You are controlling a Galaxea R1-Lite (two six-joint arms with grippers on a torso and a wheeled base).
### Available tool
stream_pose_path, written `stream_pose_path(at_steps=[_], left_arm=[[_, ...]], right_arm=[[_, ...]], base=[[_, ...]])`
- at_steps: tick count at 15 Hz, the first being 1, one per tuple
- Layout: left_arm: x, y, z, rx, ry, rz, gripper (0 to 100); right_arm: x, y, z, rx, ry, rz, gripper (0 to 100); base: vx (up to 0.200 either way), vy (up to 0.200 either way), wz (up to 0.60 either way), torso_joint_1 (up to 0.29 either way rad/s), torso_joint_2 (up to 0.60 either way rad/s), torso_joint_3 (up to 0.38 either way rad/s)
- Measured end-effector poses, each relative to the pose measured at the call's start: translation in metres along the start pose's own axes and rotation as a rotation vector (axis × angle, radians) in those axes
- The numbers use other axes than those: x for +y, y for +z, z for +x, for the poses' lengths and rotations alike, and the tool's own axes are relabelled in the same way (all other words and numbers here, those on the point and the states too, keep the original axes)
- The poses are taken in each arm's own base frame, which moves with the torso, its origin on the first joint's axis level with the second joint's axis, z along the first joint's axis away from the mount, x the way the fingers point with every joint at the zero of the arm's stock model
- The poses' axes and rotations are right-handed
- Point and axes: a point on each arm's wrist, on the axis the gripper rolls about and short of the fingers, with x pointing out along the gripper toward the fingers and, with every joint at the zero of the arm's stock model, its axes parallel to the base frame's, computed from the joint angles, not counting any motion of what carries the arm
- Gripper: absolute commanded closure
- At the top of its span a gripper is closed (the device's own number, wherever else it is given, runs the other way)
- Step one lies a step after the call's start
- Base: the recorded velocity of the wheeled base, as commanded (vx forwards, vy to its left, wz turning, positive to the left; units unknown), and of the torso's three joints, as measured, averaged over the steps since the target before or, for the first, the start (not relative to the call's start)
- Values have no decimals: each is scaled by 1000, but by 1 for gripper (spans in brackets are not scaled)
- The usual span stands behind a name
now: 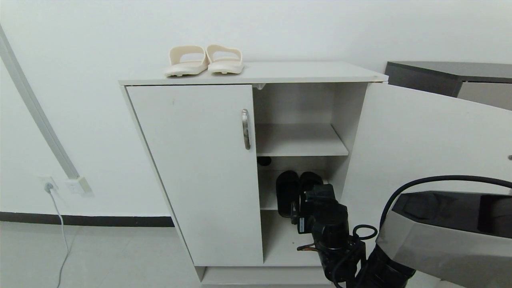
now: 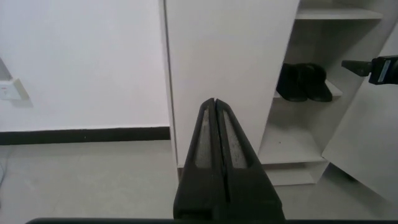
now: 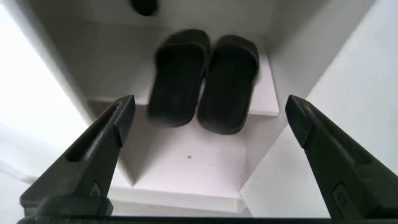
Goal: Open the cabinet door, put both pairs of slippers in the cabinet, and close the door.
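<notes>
Fingers (image 3: 99,149) of the right gripper (image 3: 209,104) stand wide apart with nothing between them, just in front of the black slippers (image 1: 298,192). These lie side by side on a lower shelf (image 1: 267,188), lower centre of the head view. The left gripper (image 2: 214,106) is pressed closed and empty, low before the closed left door (image 1: 192,172). I'd say one pair is placed. Next comes backing out and reaching up for the beige slippers (image 1: 204,60), side by side on the cabinet top (image 1: 312,72), upper centre. The right door (image 1: 420,136) hangs open.

No writing, label, brand or number can be read anywhere.
</notes>
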Motion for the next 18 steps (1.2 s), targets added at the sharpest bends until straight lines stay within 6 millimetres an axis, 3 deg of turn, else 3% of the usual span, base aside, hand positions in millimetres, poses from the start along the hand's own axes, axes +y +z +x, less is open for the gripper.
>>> stream_pose_path(at_steps=[14, 18], left_arm=[[0, 0, 0, 0, 2, -2, 100], [0, 0, 0, -1, 6, -3, 100]], right_arm=[[0, -2, -1, -7, 10, 7, 0], [-3, -2, -1, -18, 57, 23, 0]], base=[[0, 200, 0, 3, 1, 2], [0, 0, 0, 0, 0, 0]])
